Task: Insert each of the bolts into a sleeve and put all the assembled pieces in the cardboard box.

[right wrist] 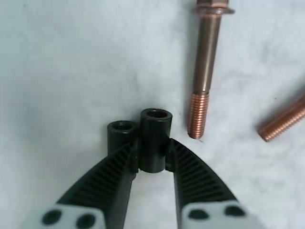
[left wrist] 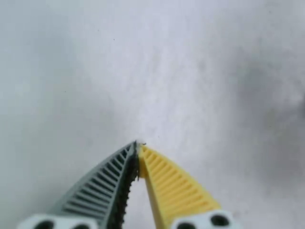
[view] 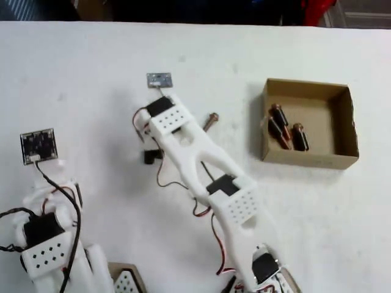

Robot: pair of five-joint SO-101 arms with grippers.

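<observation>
My right gripper (right wrist: 153,147) is shut on an upright black sleeve (right wrist: 155,128) over the white table. A second black sleeve (right wrist: 121,135) stands right beside it, against one finger. A copper bolt (right wrist: 207,71) lies just past the held sleeve, its threaded end near it. Another bolt's threaded tip (right wrist: 281,119) shows at the side. From above, my right arm (view: 183,143) reaches to the table's middle, with a bolt (view: 211,121) and a black sleeve (view: 153,156) beside it. My left gripper (left wrist: 138,145) is shut on nothing above bare table.
The cardboard box (view: 305,160) sits to the right and holds three assembled pieces (view: 284,129). My left arm (view: 46,244) is folded at the near left corner. The table's back edge runs along the top of the high view.
</observation>
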